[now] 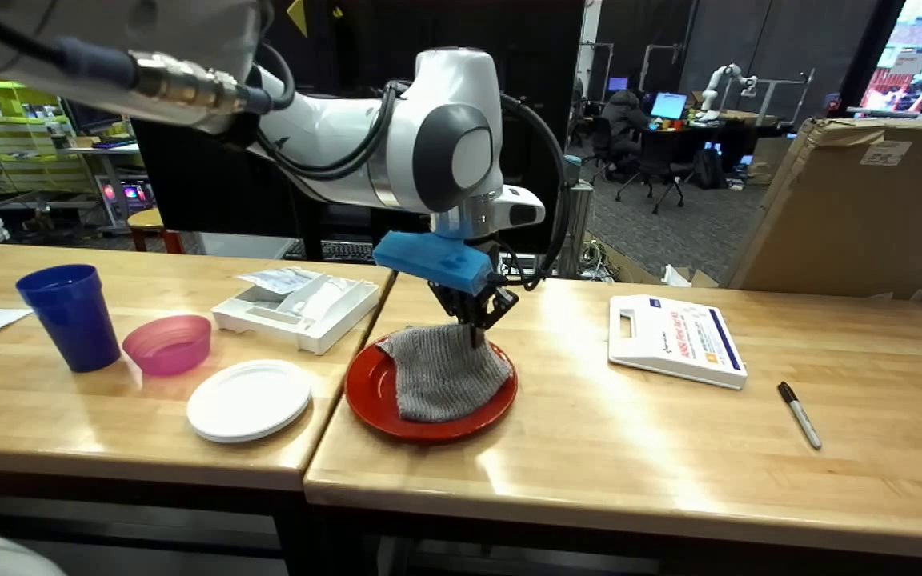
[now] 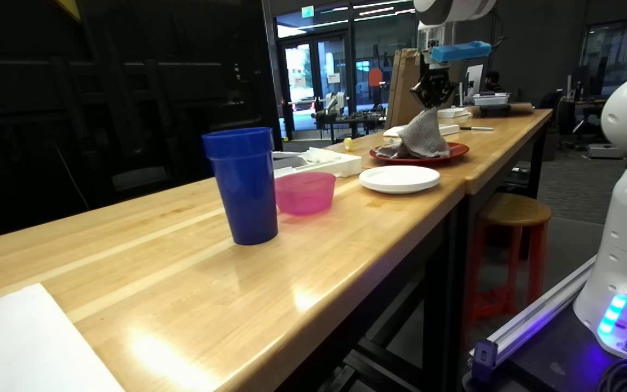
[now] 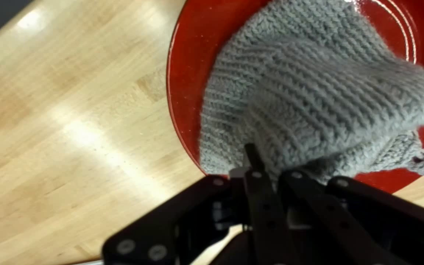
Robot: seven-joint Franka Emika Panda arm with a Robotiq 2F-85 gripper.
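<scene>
The grey knitted cloth point(image 1: 445, 380), clenched at one peak in my hand point(image 1: 475, 334), lies on the round glossy red plate point(image 1: 368, 394) on the wooden desk point(image 1: 589, 456); I judge the gripping step done, and the next move calls for lowering the cloth

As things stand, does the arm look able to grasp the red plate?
Probably not: the pincer is shut on the gray cloth, which covers much of the red plate, though some rim lies bare.
</scene>
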